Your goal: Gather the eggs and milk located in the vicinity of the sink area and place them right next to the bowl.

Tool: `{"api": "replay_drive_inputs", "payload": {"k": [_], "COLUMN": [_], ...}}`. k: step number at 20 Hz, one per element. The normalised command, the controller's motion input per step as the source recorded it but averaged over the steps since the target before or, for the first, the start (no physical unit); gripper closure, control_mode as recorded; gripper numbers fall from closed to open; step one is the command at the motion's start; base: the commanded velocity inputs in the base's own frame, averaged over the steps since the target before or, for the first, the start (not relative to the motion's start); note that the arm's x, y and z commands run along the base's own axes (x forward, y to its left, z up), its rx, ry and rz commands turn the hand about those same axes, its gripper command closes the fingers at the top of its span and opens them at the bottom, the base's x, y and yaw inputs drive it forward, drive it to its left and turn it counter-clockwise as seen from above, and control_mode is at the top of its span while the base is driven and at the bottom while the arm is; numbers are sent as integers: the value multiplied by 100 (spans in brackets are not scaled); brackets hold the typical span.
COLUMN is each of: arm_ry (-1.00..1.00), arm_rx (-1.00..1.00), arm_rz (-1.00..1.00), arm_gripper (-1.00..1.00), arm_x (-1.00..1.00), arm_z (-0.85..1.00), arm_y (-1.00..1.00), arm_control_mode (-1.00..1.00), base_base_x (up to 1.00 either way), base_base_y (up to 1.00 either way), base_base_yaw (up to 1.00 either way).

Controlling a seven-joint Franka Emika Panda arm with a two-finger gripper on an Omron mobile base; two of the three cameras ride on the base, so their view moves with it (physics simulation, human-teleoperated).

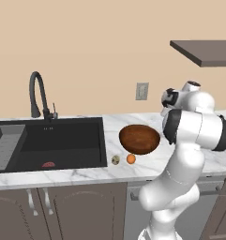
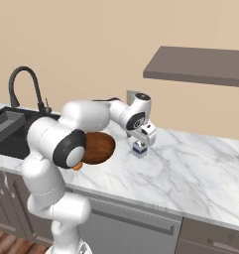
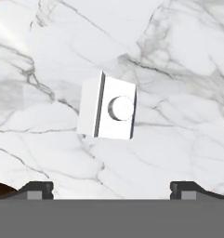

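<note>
The wooden bowl (image 1: 139, 139) sits on the marble counter to the right of the black sink (image 1: 48, 140). Two eggs lie just in front of its left side, one speckled (image 1: 116, 160) and one orange (image 1: 131, 159). The orange egg (image 2: 77, 166) peeks out beside my arm in the right base view. The milk (image 2: 139, 150) stands upright on the counter right of the bowl (image 2: 98, 147). My gripper (image 2: 140, 141) hovers just short of the milk, open. Seen from the hand, the carton's white top (image 3: 108, 108) lies ahead of the gripper (image 3: 112, 190), whose fingertips (image 3: 36, 189) stand wide apart, holding nothing.
A gooseneck faucet (image 1: 37, 93) rises behind the sink. In the basin are a flat red thing (image 1: 48, 164) and a grey rack (image 1: 6, 145). A dark shelf (image 2: 195, 64) hangs on the wall at the right, and an outlet (image 1: 142, 91) sits behind the bowl.
</note>
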Motion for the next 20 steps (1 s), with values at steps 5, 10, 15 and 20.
{"api": "replay_drive_inputs", "payload": {"k": [5, 10, 15, 20], "arm_ry": [4, 4, 3, 3], "arm_rx": [-1, -1, 0, 0], "arm_rz": [0, 0, 0, 0], "arm_gripper": [-100, -100, -100, -100], "arm_x": [23, 24, 27, 20], "arm_z": [-18, -18, -13, -10], "arm_y": [-7, -6, -6, -7], "arm_control_mode": [-100, -100, -100, -100], "base_base_x": [0, 0, 0, 0], "base_base_y": [0, 0, 0, 0], "base_base_yaw": [0, 0, 0, 0]}}
